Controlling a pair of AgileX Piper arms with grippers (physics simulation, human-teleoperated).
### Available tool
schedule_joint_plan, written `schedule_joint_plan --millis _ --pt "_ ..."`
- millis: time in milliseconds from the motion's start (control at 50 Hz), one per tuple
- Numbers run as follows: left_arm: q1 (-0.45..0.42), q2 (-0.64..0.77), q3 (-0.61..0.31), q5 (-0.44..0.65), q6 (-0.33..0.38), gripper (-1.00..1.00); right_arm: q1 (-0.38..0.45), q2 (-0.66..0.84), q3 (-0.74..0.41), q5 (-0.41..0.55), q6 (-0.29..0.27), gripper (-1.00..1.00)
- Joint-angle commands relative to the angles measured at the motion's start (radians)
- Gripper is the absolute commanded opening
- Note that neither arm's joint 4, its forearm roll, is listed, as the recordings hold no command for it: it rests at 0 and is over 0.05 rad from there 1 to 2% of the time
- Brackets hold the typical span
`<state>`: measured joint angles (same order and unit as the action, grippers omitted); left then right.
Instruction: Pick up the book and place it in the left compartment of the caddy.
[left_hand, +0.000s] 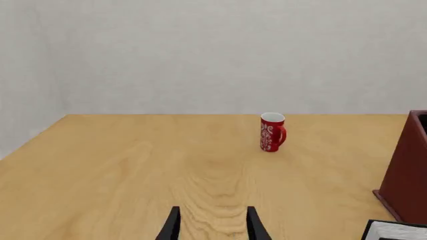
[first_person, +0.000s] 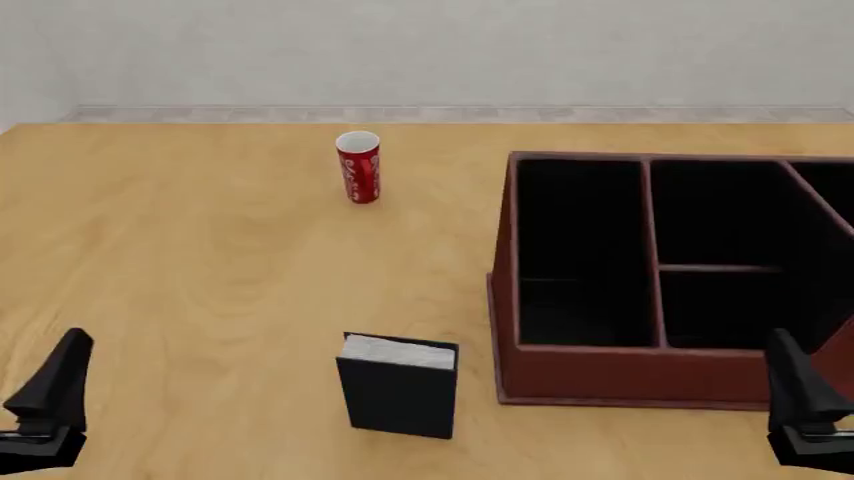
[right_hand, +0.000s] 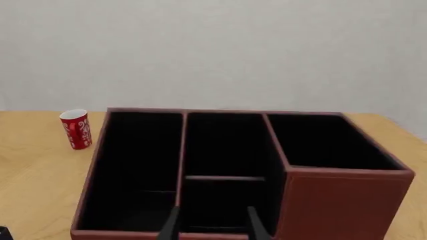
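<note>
A plain pale wall closes off the far side of a light wooden bench (first_person: 200, 260), on which everything stands. The book (first_person: 398, 386) is upright near the front edge, its dark cover facing the camera and its white page edge turned up; its long axis, seen from above, runs across the bench from left to right. It sits just left of the caddy (first_person: 627, 385) without touching it, and the left compartment (first_person: 577, 240), the long black-lined slot running front to back, lies just beyond and to the right of it. The left claw (first_person: 47, 395) is low at the left front corner and the right claw (first_person: 807, 405) at the right front corner, both well apart from the book. The book lies forward and to the right of the left claw, forward and to the left of the right one. Neither arm looks clearly nearer, though the caddy's front corner stands close to the right arm's path, so the left seems the freer reach. In the wrist views each claw shows its two fingers spread with nothing between them. A red mug (first_person: 358, 167) with white markings stands far back; its writing cannot be read, and the book cover shows no title.
</note>
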<state>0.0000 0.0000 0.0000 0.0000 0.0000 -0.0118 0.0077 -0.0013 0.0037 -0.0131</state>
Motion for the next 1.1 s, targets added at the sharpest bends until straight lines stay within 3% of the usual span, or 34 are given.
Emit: schedule_joint_plan --millis 20,260,640,740,1100 --pt "0.0 0.0 0.0 0.0 0.0 1.0 0.021 -0.005 -0.002 0.0 0.018 1.0" --pt "0.0 0.0 0.0 0.0 0.0 1.0 0.058 0.002 0.0 0.001 0.013 1.0" --pt "0.0 0.0 0.0 0.0 0.0 1.0 0.195 -0.002 -0.004 -0.01 0.03 1.0" --pt "0.0 0.0 0.0 0.0 0.0 1.0 0.267 -0.007 -0.009 -0.014 0.043 1.0" --pt "0.0 0.0 0.0 0.0 0.0 1.0 0.389 -0.007 -0.016 -0.004 0.016 1.0"
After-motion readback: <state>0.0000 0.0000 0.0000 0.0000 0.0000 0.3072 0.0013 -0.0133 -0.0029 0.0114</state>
